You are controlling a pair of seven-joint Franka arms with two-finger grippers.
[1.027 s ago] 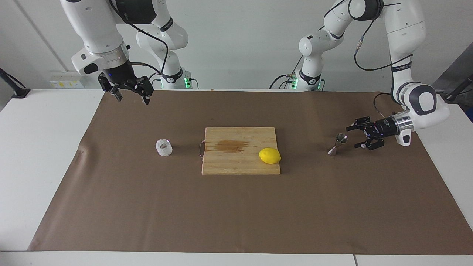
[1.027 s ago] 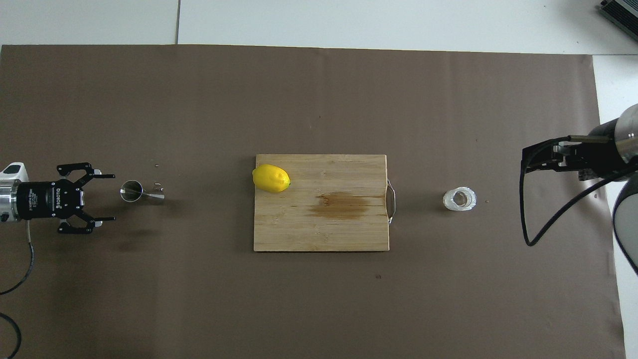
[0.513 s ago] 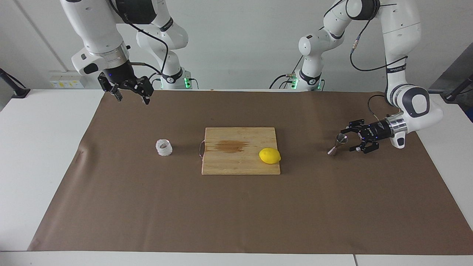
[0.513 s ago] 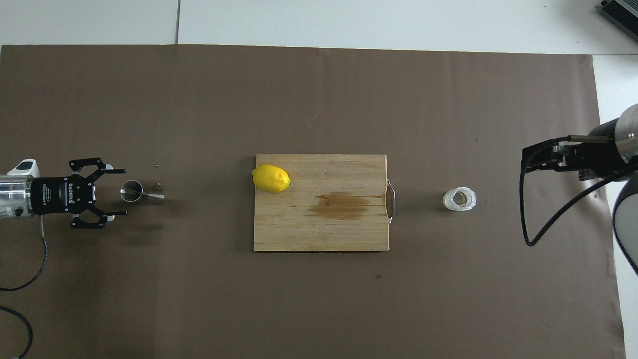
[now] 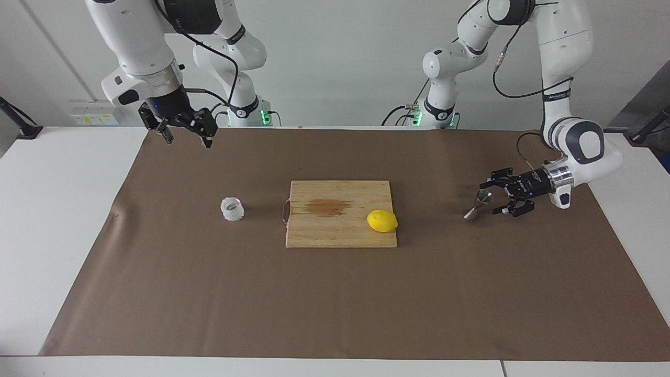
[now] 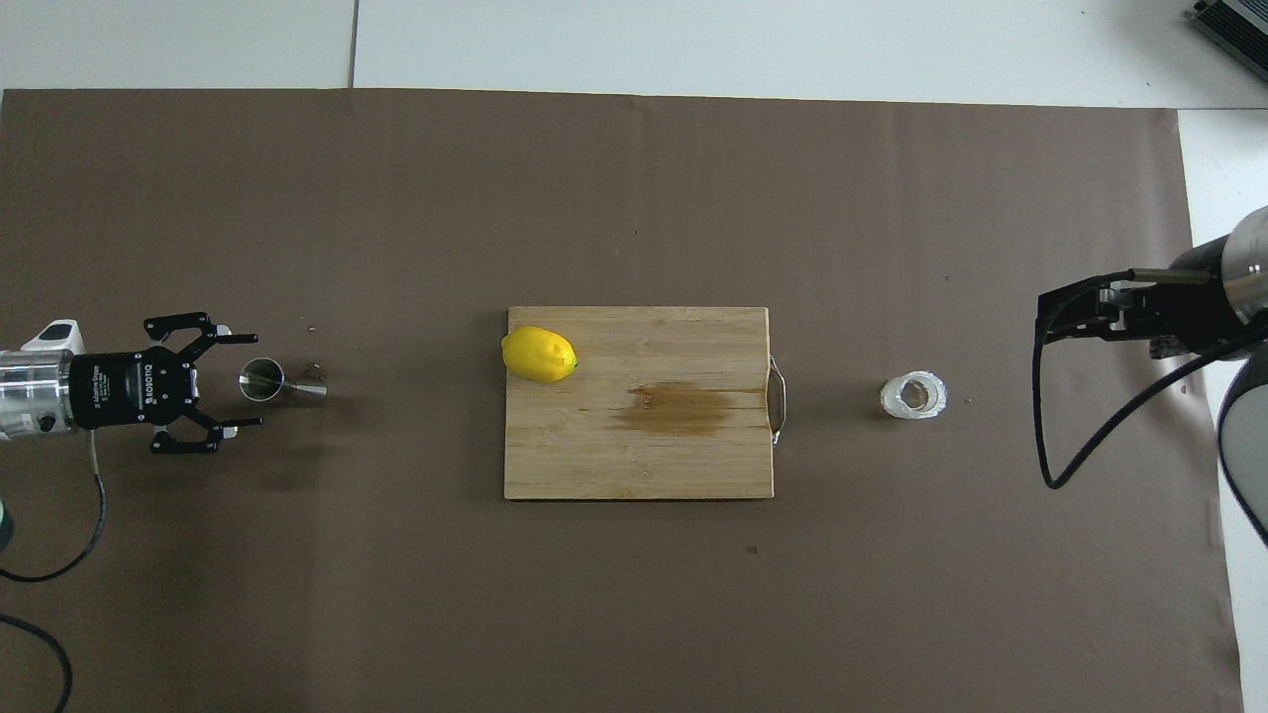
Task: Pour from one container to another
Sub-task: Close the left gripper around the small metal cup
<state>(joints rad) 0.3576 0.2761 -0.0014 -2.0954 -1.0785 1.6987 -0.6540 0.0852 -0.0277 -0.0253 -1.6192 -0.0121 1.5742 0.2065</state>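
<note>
A: Where is the left gripper (image 5: pixel 491 198) compared with a second ago?

B: It has slid in along the brown mat (image 5: pixel 335 293) toward the steel jigger (image 5: pixel 477 204). Its fingers are spread wide, and the jigger's upper cone now sits just at the mouth between the fingertips, not yet pinched.

A: Has the jigger shifted?

B: No, it stands on the mat where it was, between the left gripper and the cutting board (image 5: pixel 340 230) with the lemon (image 5: pixel 382 220).

A: And the right gripper (image 5: pixel 186 132)?

B: It waits, unchanged, fingers apart, high over the mat's edge by its base. The crinkled cup (image 5: pixel 232 209) stands on the mat well below it, beside the board's handle end, untouched.
</note>
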